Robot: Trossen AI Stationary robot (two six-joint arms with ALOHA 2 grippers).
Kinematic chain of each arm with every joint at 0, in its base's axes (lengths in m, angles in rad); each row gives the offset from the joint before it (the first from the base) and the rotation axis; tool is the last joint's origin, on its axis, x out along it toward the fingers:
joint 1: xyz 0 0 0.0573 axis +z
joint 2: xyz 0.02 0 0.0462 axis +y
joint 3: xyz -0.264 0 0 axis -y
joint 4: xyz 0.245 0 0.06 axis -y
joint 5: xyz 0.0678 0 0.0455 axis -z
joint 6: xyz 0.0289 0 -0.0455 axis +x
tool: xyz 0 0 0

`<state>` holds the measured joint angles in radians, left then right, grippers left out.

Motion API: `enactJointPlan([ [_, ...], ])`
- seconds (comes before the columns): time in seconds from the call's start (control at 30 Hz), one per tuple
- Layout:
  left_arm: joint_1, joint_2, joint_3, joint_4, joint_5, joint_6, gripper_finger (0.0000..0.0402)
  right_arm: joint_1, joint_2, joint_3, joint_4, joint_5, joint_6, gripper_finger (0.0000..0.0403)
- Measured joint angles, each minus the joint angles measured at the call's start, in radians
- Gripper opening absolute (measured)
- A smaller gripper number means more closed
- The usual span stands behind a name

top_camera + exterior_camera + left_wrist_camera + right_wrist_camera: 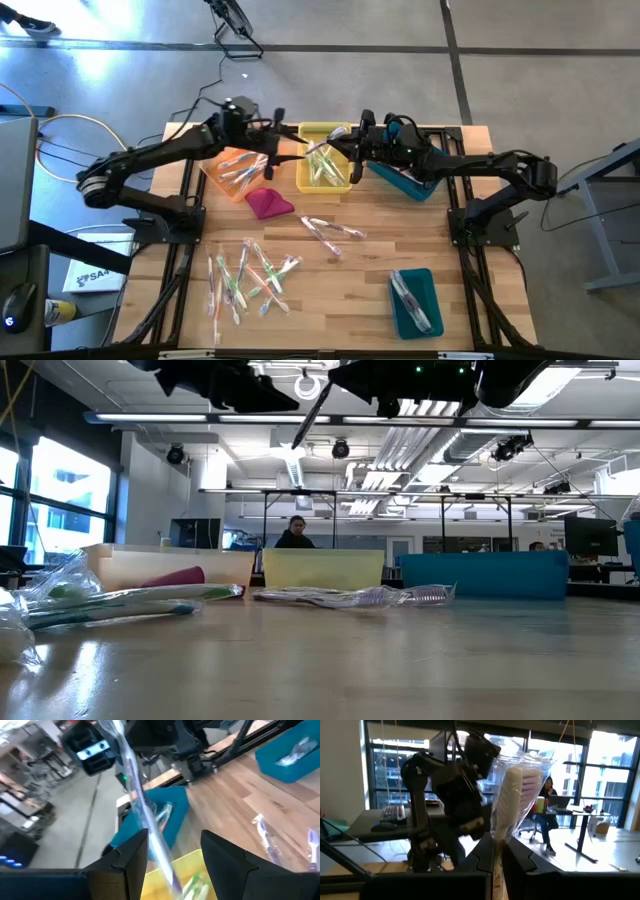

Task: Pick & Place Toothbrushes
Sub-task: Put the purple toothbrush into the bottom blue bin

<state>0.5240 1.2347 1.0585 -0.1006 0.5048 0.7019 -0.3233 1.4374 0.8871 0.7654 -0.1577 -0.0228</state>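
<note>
Toothbrush (512,795): wrapped, light, slippery; best pinched mid-handle.
Right gripper (496,855): clamped on it above yellow bin (322,135), worktop's far edge.
Left gripper (172,852): jaws apart.

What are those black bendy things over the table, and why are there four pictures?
They are two robot arms, each ending in two fingers. One camera looks down from above, one sits low on the table, and one rides on each wrist. On the wooden table lie loose toothbrushes, plus an orange bin, a yellow bin, two teal bins and a pink cloth. The right gripper is shut on a wrapped toothbrush above the yellow bin. The left gripper is open around the same toothbrush, not squeezing it.
</note>
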Motion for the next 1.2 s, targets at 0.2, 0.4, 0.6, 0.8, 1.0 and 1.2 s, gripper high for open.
enactJointPlan([
  [0.2,0.000,-0.144,-0.087,0.004,-0.069,0.019,0.0175,-0.008,-0.039,0.000,-0.102,-0.004,0.003,0.0008],
  [0.4,0.029,-0.319,-0.227,0.018,-0.128,-0.034,0.0175,-0.011,-0.144,0.000,-0.319,0.000,0.033,0.0008],
  [0.6,0.046,-0.448,-0.366,0.056,-0.134,-0.082,0.0175,-0.010,-0.303,0.002,-0.608,-0.029,0.150,0.0008],
  [0.8,0.046,-0.523,-0.454,0.052,-0.157,-0.120,0.0175,0.033,-0.448,0.001,-0.856,-0.026,0.326,0.0008],
  [1.0,0.046,-0.545,-0.471,0.037,-0.164,-0.135,0.0175,0.126,-0.527,0.001,-1.045,-0.025,0.541,0.0008],
  [1.2,0.046,-0.545,-0.471,0.013,-0.164,-0.134,0.0175,0.259,-0.532,0.001,-1.165,-0.024,0.706,0.0008],
])
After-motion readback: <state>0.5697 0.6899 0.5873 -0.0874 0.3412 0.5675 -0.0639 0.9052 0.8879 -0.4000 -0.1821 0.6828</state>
